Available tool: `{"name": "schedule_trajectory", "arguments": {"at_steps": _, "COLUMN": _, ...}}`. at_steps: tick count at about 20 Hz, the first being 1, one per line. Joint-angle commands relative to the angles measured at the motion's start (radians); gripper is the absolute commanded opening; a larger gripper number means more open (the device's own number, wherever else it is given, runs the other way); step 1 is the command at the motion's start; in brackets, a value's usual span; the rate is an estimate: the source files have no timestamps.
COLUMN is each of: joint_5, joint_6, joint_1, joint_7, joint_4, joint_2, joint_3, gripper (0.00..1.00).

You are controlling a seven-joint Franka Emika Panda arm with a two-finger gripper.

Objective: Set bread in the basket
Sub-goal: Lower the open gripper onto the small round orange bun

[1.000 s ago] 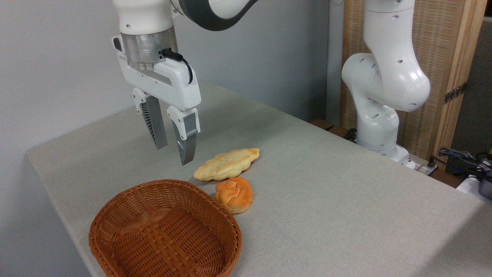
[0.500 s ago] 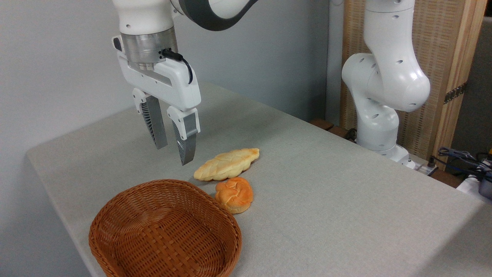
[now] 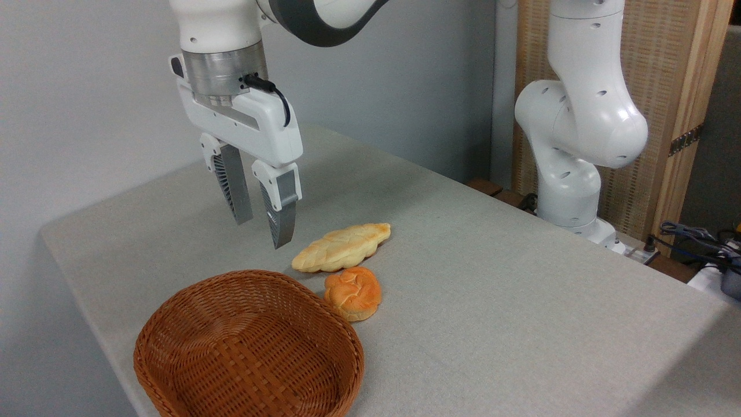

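The gripper (image 3: 263, 231) is held empty, fingers parted, above the table (image 3: 521, 301); the bread (image 3: 352, 293) is found touching the basket (image 3: 173, 324); the adjoining loaf (image 3: 340, 248) could be clipped during descent.

Long pale-yellow loaf (image 3: 341, 248), criss-cross scored crust, lying flat near table centre, one end browner and pointing to 2 o'clock. Grey cloth-covered table (image 3: 498, 301). Woven wood-framed screen (image 3: 666, 75) at 1 o'clock (behind the table). Dark cables (image 3: 694, 237) at 3 o'clock, by the frame edge.
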Motion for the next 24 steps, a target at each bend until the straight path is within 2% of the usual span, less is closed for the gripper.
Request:
{"name": "schedule_trajectory", "arguments": {"at_steps": 1, "joint_5": 0.006, "joint_6": -0.039, "joint_1": -0.021, "joint_7": 0.013, "joint_4": -0.018, "joint_2": -0.008, "joint_3": -0.004, "gripper": 1.00}}
{"name": "schedule_trajectory", "arguments": {"at_steps": 7, "joint_5": 0.009, "joint_6": -0.029, "joint_1": -0.020, "joint_7": 0.014, "joint_4": -0.156, "joint_2": -0.054, "joint_3": 0.002, "gripper": 1.00}}
{"name": "schedule_trajectory", "arguments": {"at_steps": 9, "joint_5": 0.034, "joint_6": -0.024, "joint_1": -0.020, "joint_7": 0.020, "joint_4": -0.209, "joint_2": -0.063, "joint_3": 0.010, "gripper": 1.00}}
{"name": "schedule_trajectory", "arguments": {"at_steps": 10, "joint_5": 0.052, "joint_6": -0.022, "joint_1": -0.018, "joint_7": 0.046, "joint_4": -0.234, "joint_2": -0.068, "joint_3": 0.012, "gripper": 1.00}}
{"name": "schedule_trajectory", "arguments": {"at_steps": 12, "joint_5": 0.057, "joint_6": -0.006, "joint_1": -0.012, "joint_7": 0.097, "joint_4": -0.274, "joint_2": -0.069, "joint_3": 0.015, "gripper": 1.00}}
{"name": "schedule_trajectory", "arguments": {"at_steps": 18, "joint_5": 0.091, "joint_6": 0.086, "joint_1": -0.011, "joint_7": 0.149, "joint_4": -0.343, "joint_2": -0.066, "joint_3": 0.052, "gripper": 1.00}}
{"name": "schedule_trajectory", "arguments": {"at_steps": 24, "joint_5": 0.095, "joint_6": 0.100, "joint_1": -0.011, "joint_7": 0.183, "joint_4": -0.381, "joint_2": -0.056, "joint_3": 0.056, "gripper": 1.00}}
